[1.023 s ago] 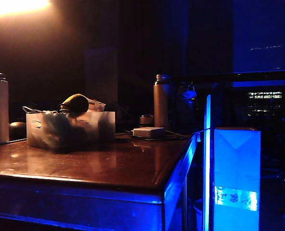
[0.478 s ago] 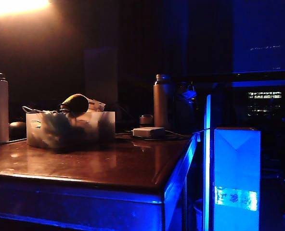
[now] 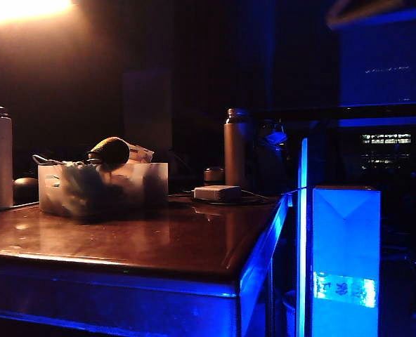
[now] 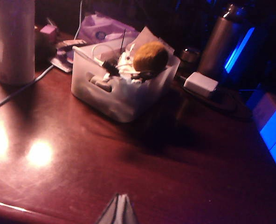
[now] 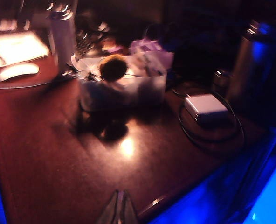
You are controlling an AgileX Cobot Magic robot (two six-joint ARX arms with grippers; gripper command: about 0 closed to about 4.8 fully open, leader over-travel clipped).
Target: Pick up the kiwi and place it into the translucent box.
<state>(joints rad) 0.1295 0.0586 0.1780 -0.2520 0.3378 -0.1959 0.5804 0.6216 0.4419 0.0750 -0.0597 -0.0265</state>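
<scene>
Kiwi (image 5: 113, 67) atop cluttered translucent box (image 5: 124, 91), white adapter (image 5: 205, 105) beside it, right claw (image 5: 120, 205) closed, well apart.

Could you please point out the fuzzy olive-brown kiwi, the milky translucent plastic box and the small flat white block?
Fuzzy olive-brown kiwi (image 4: 150, 56): left wrist view, its rounded top.
Milky translucent plastic box (image 4: 111, 99): left wrist view, its near side wall.
Small flat white block (image 5: 204, 105): right wrist view, its top face.

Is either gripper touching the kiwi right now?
Apart. In the left wrist view the kiwi sits atop the translucent box, far from the shut left gripper; the right gripper, also shut, is equally clear of it.
</scene>
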